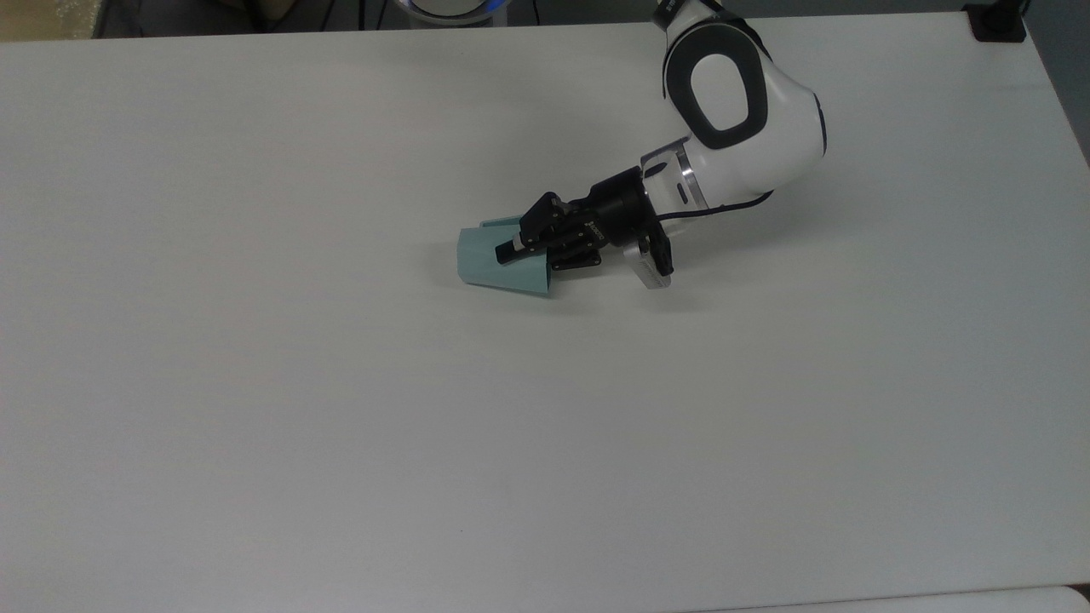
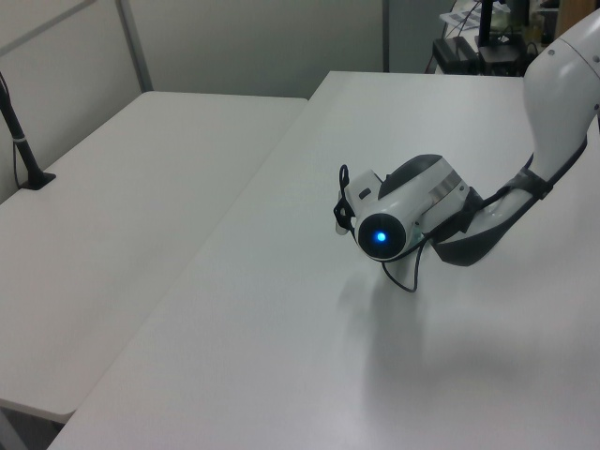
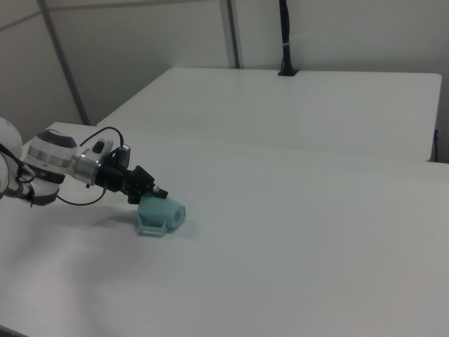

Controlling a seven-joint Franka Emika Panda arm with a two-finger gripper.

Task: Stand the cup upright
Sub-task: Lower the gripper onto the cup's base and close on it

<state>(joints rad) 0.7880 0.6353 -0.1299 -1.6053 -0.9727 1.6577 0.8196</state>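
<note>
The pale teal faceted cup lies on its side on the white table, narrow base toward the top view's left and wide mouth toward the arm. My gripper reaches in from the top view's right, low and tilted. It is shut on the cup's upper wall at the mouth, with one finger lying along the outside. In the right view the cup rests with its handle against the table, the gripper at its top left edge. In the left view the arm's wrist hides the cup.
A second white table stands right against this one, with a black post at its far edge. A black clamp sits at the table's corner at the top view's upper right. The arm's white elbow rises over the table's far side.
</note>
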